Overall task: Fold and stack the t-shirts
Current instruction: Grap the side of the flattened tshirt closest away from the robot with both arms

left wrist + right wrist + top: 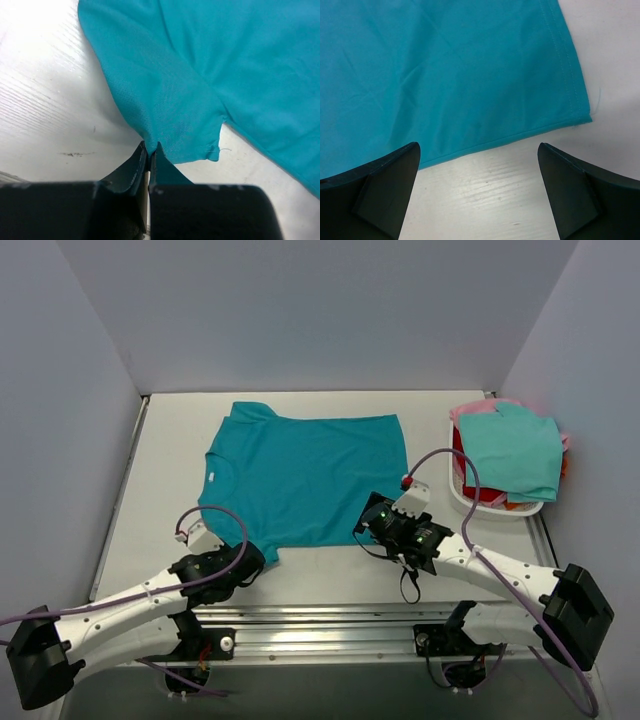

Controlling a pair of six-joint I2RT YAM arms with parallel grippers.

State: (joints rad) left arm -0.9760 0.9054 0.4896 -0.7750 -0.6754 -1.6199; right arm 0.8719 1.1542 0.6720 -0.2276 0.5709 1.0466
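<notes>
A deep teal-blue t-shirt (305, 480) lies spread flat on the white table, its neck to the left and its hem to the right. My left gripper (255, 558) is at the shirt's near-left sleeve. In the left wrist view the left gripper (150, 148) is shut on the edge of that sleeve's cloth (190, 120). My right gripper (372, 523) hovers at the near-right hem corner. Its fingers (395, 180) stand wide open over the t-shirt's near edge, with nothing between them.
A white basket (462, 495) stands at the right edge of the table, holding an aqua-green t-shirt (515, 450) on top of red and pink ones. Grey walls close in the table at the left, back and right. A metal rail (330, 618) runs along the near edge.
</notes>
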